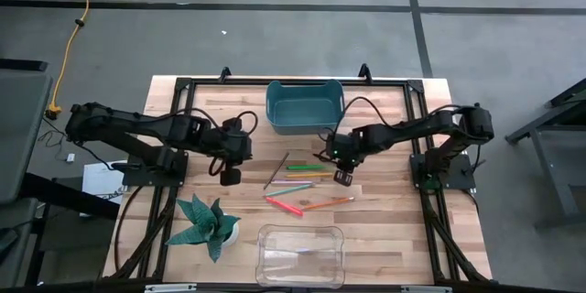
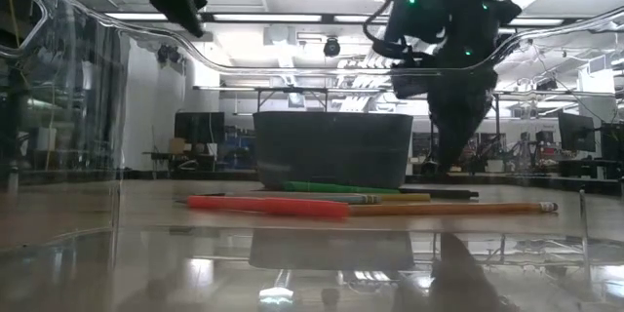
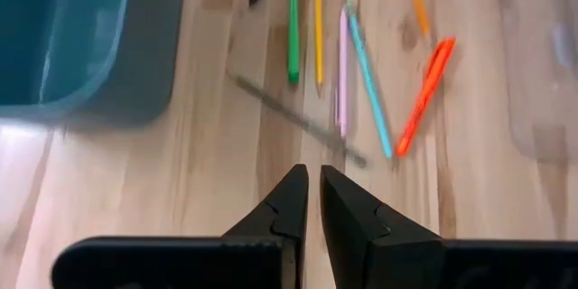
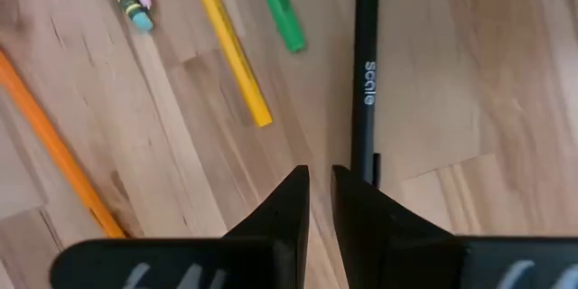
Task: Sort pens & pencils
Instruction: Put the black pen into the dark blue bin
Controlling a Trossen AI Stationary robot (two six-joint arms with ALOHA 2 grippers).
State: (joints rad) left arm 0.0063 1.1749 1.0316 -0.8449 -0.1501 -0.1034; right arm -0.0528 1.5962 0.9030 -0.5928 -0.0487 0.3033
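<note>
The sticks lie loose on the wooden table between the arms. The green pen lies beside a yellow pencil, and the red pen lies nearer the front by an orange pencil. A teal pencil, a grey-brown pencil and a dark stick lie among them. My left gripper hovers shut to the left of the pile, pointing at it. My right gripper is shut and low at the pile's right end, beside the dark stick.
A teal bin stands at the table's far side behind the sticks. A clear plastic container sits at the near edge, and a potted plant stands at the near left. Bare wood shows to the left and right of the pile.
</note>
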